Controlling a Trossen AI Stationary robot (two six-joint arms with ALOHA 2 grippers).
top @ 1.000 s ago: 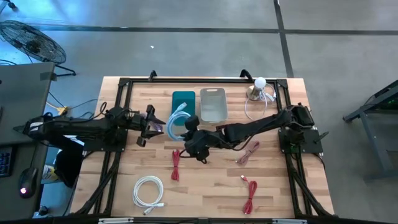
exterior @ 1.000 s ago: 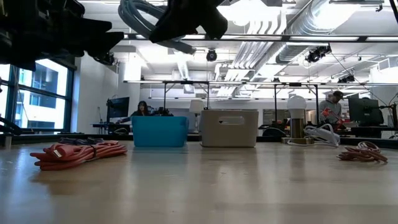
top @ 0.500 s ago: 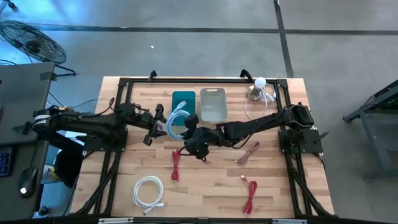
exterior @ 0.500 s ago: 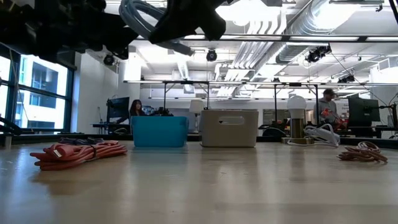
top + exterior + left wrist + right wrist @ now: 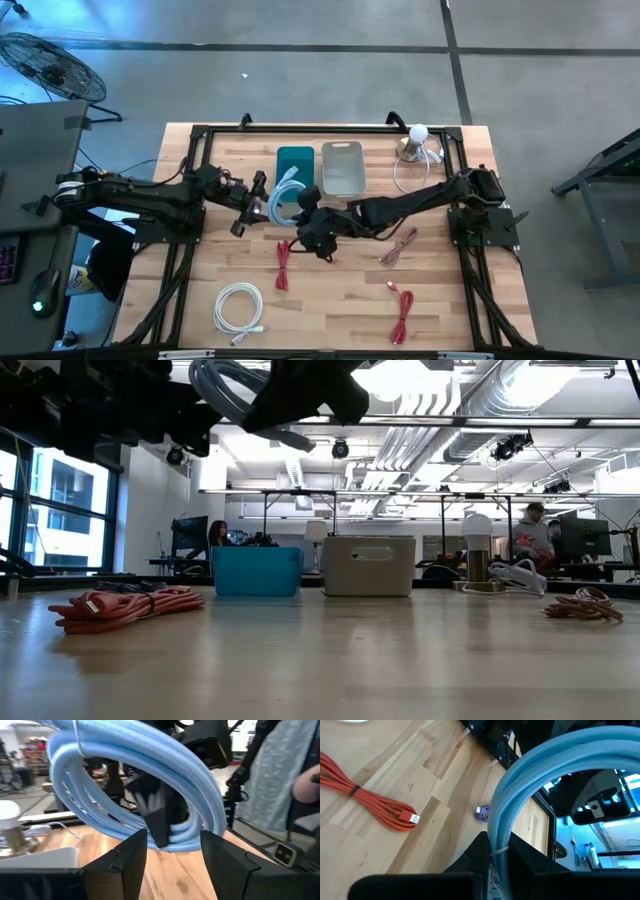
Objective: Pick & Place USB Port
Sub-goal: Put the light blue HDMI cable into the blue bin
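So the right gripper is up over the mid table w/ its fingers pinched tight on the coiled light-blue USB cable. The coil hangs in the air, not touching the wood, just in front of the teal plastic bin. In the right wrist view you can see the cable loop squeezed btwn the two dark fingers, w/ a thin tie around the strands right at the grip.

The left gripper is right beside the coil on its left side, fingers about half open, nothing in them. From the left wrist view, the blue loops fill the frame just past the spread fingertips. Can't tell if they're touching the cable yet, looks super close tho.

Other stuff on the light wooden slatted table:
- grey rectangular plastic bin next to the teal one, both toward the back edge
- white round-headed desk lamp w/ a metal base at the back right corner
- coiled white cable front left
- bundled red cable front of center, another red bundle front right, and a dull pinkish-red one under the right arm

Low view shows both bins side by side across the table and a red bundle lying flat at left. People in the room way behind the table.
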